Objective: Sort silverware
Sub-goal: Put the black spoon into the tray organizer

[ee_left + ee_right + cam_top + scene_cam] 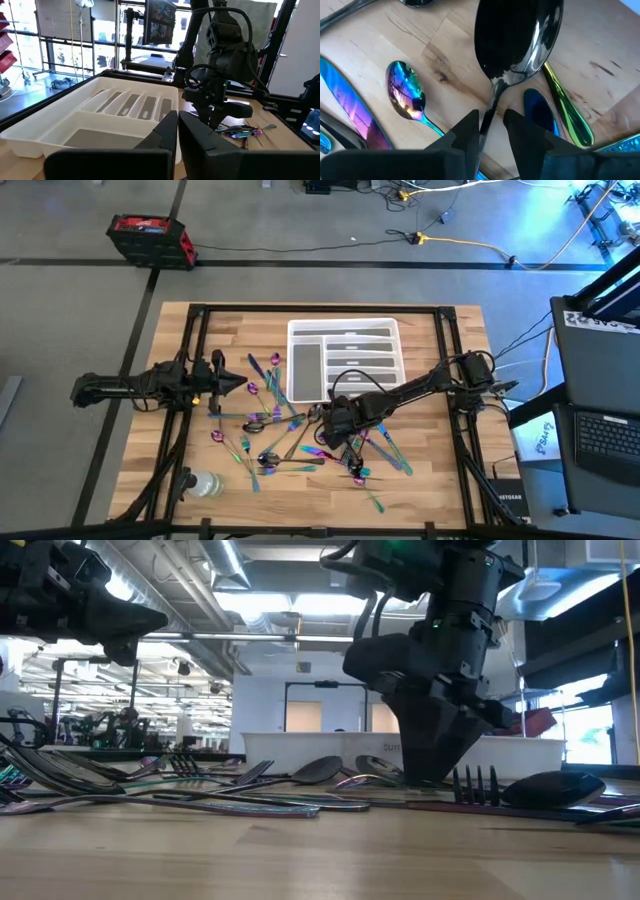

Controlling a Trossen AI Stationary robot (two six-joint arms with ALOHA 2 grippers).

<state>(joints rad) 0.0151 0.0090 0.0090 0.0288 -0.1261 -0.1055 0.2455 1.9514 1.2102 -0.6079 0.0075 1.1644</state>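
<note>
high view: the silverware [290,442] is seen scattered across the wooden table [440,480], below and to the left of the white tray [345,360], whose compartments appear empty of rainbow pieces. the right gripper [322,423] is lowered into the middle of the pile, just below the tray's near edge. the left gripper [240,383] is held above the table at the pile's left side, well apart from the work. a clear bottle [203,483] lies near the table's lower left corner.

low view: the right gripper [432,772] is shown with its tips down at the table surface among forks and spoons, the tray [300,750] standing just behind. the lift is best made straight up, so that the neighbouring pieces are not dragged along.

left wrist view: the left gripper [177,131] is shown pressed together with nothing between its fingers, pointed toward the tray [65,125] and the right arm beyond it.

right wrist view: the right gripper [491,125] is seen part open around the slim neck of a dark spoon [520,40], just below the bowl. a small rainbow spoon [406,95] lies beside it and a green-gold handle [567,110] on the other side, both apart from the fingers. a grip this close to the bowl is judged liable to let the spoon swing, so the pinch should be kept firm and the carry to the tray slow, with the spoon lined up along one compartment before it is released.
</note>
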